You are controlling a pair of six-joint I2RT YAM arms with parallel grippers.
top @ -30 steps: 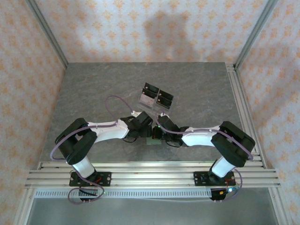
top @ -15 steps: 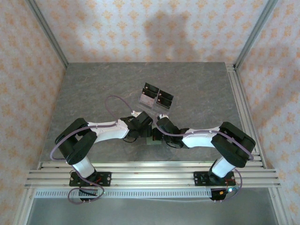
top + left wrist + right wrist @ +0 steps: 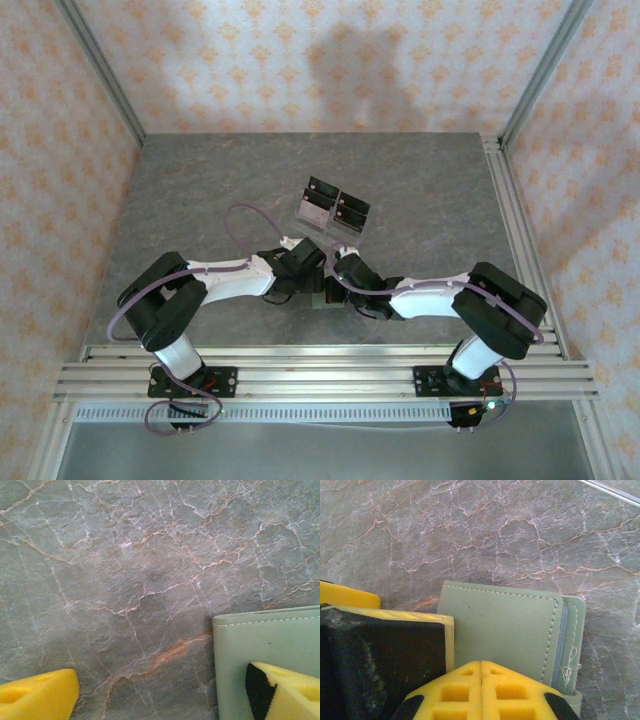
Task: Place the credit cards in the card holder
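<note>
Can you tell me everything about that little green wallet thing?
The card holder is a small sage-green rectangle that looks like soft leather, with pale stitching along its edges. It lies flat and folded shut on the grey marbled table. Along one long side its layers show, with a thin bluish sliver tucked between them. One yellow finger of the open left gripper seems to press on one side, and the shut right gripper sits over its near edge.

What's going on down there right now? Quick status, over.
Left gripper open, one finger over the green wallet. Right gripper shut, over the wallet's edge. Wallet flat on table; clear stand well apart.
</note>
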